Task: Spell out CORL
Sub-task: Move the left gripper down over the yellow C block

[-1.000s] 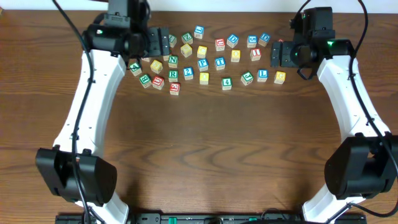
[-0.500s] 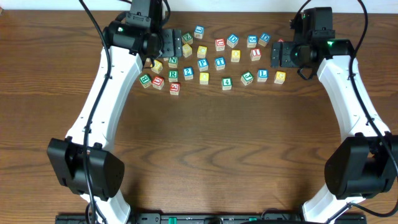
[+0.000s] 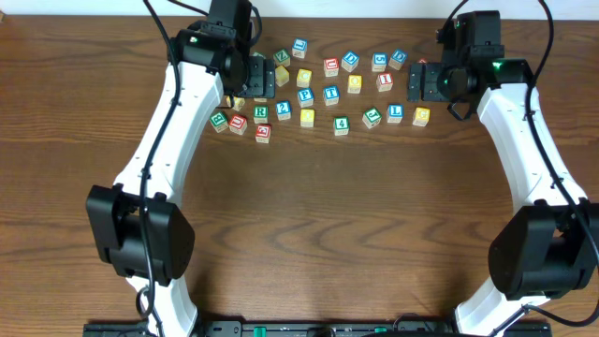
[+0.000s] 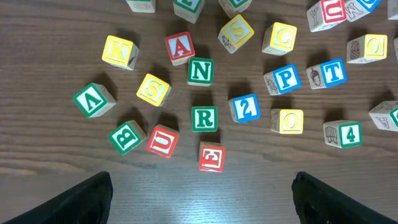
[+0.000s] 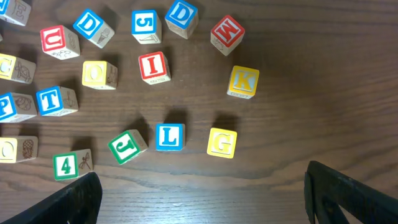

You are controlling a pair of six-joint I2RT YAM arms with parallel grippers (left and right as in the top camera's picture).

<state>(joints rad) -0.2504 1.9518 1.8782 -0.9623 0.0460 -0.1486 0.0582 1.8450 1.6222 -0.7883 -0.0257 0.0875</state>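
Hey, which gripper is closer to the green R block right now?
Left. The left gripper hovers just beyond the green R block; the right gripper is far off, past the blue L block.

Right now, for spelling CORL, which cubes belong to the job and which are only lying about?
Needed: yellow C cube, yellow O cube, green R cube, blue L cube.
Just lying about, among others: red A cube, green N cube, red W cube, red I cube.

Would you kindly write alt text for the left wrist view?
Lettered cubes lie scattered on a wood table: green R near centre, yellow O to its right, yellow C above that. The left gripper is open at the bottom.
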